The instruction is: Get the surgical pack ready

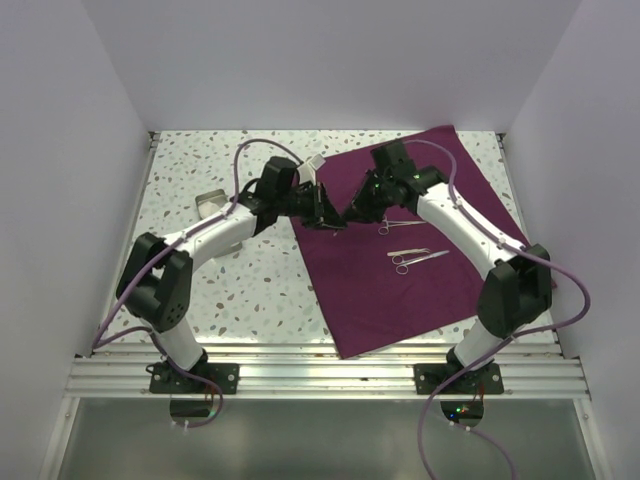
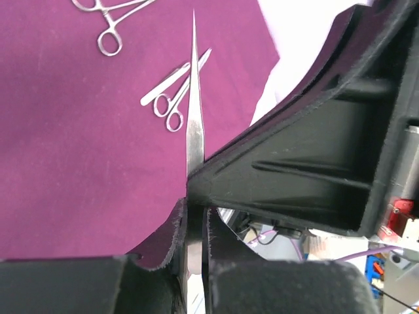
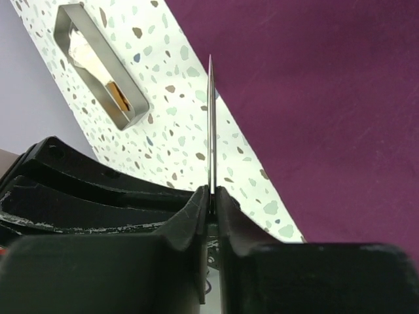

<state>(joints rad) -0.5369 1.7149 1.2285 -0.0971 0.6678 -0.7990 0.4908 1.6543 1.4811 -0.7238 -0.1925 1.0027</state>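
**Double pinch on a slick blade: slip risk**

My left end effector (image 2: 195, 219) and my right end effector (image 3: 211, 196) are both pressed together on a thin pointed steel instrument (image 2: 194, 124), seen edge-on. It looks like the same piece. It's polished metal against black pads, so if either arm pulls off-axis it could twist out or drop.

Below, the plum-purple fabric cloth (image 1: 400, 290) lies flat, matte and soft. A snagged tip would drag it and shift the ring-handled steel instruments (image 1: 415, 258).

Farther off, the shiny rectangular steel tray (image 3: 137, 120) sits on the speckled white surface (image 3: 196, 131), apart from the cloth.
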